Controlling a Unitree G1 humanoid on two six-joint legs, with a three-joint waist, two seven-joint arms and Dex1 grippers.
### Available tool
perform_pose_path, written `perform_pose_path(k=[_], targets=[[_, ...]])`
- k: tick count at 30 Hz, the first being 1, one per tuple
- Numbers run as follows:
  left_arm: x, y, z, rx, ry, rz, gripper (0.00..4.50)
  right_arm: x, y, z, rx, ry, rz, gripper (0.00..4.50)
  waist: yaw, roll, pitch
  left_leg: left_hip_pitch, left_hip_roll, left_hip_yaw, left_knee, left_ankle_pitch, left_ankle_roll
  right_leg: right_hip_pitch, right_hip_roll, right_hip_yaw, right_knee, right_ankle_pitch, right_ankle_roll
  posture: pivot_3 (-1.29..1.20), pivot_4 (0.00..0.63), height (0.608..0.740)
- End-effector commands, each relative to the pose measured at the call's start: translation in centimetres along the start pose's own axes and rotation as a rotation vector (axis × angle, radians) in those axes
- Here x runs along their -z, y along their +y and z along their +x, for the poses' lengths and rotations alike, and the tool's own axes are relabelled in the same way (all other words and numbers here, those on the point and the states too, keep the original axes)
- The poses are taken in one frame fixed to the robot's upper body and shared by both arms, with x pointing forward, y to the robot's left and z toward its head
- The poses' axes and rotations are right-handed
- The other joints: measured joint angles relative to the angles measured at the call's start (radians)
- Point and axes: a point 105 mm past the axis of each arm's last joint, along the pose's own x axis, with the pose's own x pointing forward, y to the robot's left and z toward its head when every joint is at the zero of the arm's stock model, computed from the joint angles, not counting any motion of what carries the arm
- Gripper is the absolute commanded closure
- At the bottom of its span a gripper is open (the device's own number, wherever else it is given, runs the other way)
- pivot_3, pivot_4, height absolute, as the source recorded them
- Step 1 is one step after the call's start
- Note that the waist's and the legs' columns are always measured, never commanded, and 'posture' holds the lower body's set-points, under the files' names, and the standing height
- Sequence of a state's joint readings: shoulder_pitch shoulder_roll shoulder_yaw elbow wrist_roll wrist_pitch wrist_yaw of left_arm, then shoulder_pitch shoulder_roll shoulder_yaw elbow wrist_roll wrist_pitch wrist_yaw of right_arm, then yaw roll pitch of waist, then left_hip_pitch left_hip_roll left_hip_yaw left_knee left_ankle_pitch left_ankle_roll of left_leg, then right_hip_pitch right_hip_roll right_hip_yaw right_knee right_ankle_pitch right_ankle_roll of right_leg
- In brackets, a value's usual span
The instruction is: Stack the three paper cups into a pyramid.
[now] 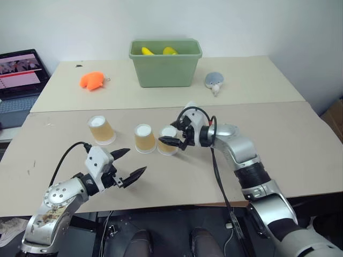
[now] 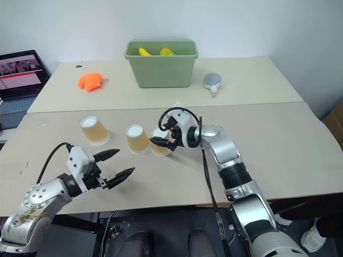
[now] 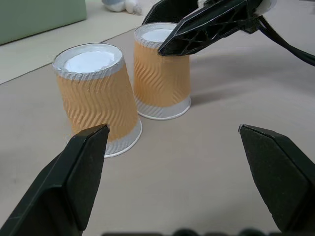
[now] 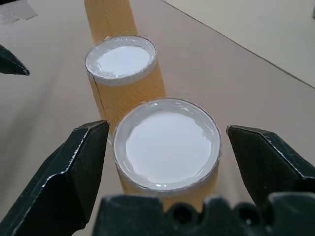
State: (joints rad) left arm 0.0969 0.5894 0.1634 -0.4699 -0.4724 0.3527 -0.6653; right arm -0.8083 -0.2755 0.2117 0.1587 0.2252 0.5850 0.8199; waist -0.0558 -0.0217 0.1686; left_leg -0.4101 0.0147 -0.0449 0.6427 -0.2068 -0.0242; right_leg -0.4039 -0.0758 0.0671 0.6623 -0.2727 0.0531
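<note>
Three paper cups stand upside down in a row on the near table: the left cup [image 1: 101, 129] apart, the middle cup [image 1: 144, 138] and the right cup [image 1: 168, 141] close together. None rests on another, so no pyramid stands. My right gripper [image 1: 170, 132] is open, and its fingers [image 4: 81, 162] straddle the right cup [image 4: 167, 147] with a gap on each side. Beyond it in the right wrist view stands the middle cup [image 4: 125, 69]. My left gripper [image 1: 136, 160] hovers open and empty in front of the middle cup [image 3: 96, 98].
A green bin [image 1: 165, 69] holding yellow items stands at the back centre. An orange toy [image 1: 92, 80] lies to its left and a grey-blue toy [image 1: 214, 81] to its right. A laptop [image 1: 19, 75] sits at the far left. A cable hangs from my right wrist.
</note>
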Motion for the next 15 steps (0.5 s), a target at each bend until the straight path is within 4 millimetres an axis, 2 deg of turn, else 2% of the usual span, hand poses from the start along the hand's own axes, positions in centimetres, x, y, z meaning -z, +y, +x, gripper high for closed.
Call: perform_pose_path(k=[1, 4, 7, 8, 11, 13, 15], targets=[[-1.1, -0.2, -0.5, -0.067, -0.053, 0.007, 0.0, -3.4, 0.6, -1.5, -0.031, -0.106, -0.034, 0.06, 0.001, 0.0, 0.0, 0.0, 0.0, 0.0, 0.0, 0.0, 0.0, 0.0, 0.0, 0.0, 0.0, 0.0, 0.0, 0.0, 0.15, 0.732], [-1.2, -0.2, -0.8, -0.139, -0.073, -0.009, 0.0, -4.3, 0.8, -2.0, -0.035, -0.132, -0.039, 0.06, 0.005, 0.0, 0.0, 0.0, 0.0, 0.0, 0.0, 0.0, 0.0, 0.0, -0.001, 0.0, 0.0, 0.0, 0.0, 0.0, 0.15, 0.732], [-1.3, 1.1, -1.6, -0.289, -0.108, -0.031, 0.0, -5.3, 0.8, -2.6, -0.024, -0.164, -0.038, 0.06, 0.009, 0.0, 0.0, 0.001, 0.0, 0.0, 0.0, 0.0, 0.0, 0.001, 0.0, 0.0, 0.001, 0.0, 0.0, 0.0, 0.15, 0.732], [-1.3, 1.8, -1.9, -0.348, -0.117, -0.032, 0.0, -5.7, 0.7, -2.8, -0.015, -0.179, -0.035, 0.06, 0.009, 0.0, 0.0, 0.001, 0.0, 0.0, 0.0, 0.0, 0.0, 0.001, 0.0, 0.0, 0.0, 0.0, 0.0, 0.0, 0.15, 0.732], [-0.8, 5.9, -4.5, -0.662, -0.105, 0.015, 0.0, -8.1, -0.8, -4.7, 0.074, -0.291, -0.001, 0.06, 0.011, -0.001, 0.0, 0.001, 0.0, 0.0, 0.0, 0.0, 0.0, 0.001, 0.0, 0.0, 0.0, 0.0, 0.0, 0.0, 0.15, 0.732], [-0.5, 7.6, -5.7, -0.785, -0.113, 0.0, 0.0, -8.3, -1.4, -5.8, 0.12, -0.312, 0.007, 0.06, 0.014, -0.001, -0.001, 0.0, -0.001, 0.0, 0.0, 0.0, 0.0, 0.0, -0.001, 0.0, 0.0, 0.0, 0.0, 0.0, 0.15, 0.732], [-0.1, 8.4, -5.6, -0.82, -0.118, -0.028, 0.0, -7.9, -1.7, -6.4, 0.158, -0.309, 0.021, 0.06, 0.015, -0.001, -0.001, 0.0, -0.001, 0.0, 0.0, 0.0, 0.0, 0.0, -0.001, 0.0, 0.0, 0.0, 0.0, 0.0, 0.15, 0.732]])
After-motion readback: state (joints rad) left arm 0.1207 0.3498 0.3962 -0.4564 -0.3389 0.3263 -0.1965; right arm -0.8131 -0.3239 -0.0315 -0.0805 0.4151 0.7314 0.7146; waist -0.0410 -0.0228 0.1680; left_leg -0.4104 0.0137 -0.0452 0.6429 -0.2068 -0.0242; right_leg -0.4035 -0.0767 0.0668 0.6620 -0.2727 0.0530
